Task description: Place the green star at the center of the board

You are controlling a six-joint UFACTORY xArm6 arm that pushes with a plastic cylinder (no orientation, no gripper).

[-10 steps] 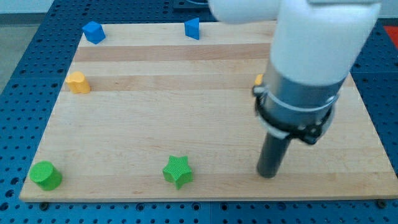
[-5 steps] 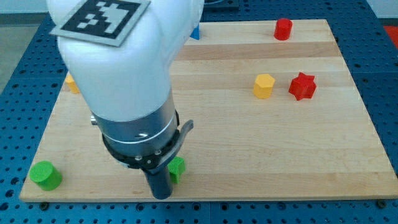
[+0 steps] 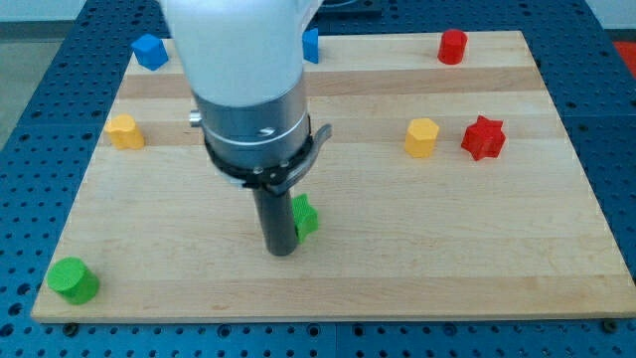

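My tip (image 3: pixel 281 252) sits on the board (image 3: pixel 397 278) just left of the green star (image 3: pixel 305 217), touching it — star partly hidden behind the rod, a bit below board centre. No jaws; tip holds nothing. Others well apart: green cylinder (image 3: pixel 74 280) bottom-left, yellow block (image 3: pixel 124 131) at left, yellow hexagon (image 3: pixel 421 137) & red star (image 3: pixel 484 137) at right.

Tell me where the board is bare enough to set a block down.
Widest bare patch: the view's bottom right, below the yellow block and red star. Also bare: between the green cylinder and my tip. Crowded where my tip stands beside the green star.
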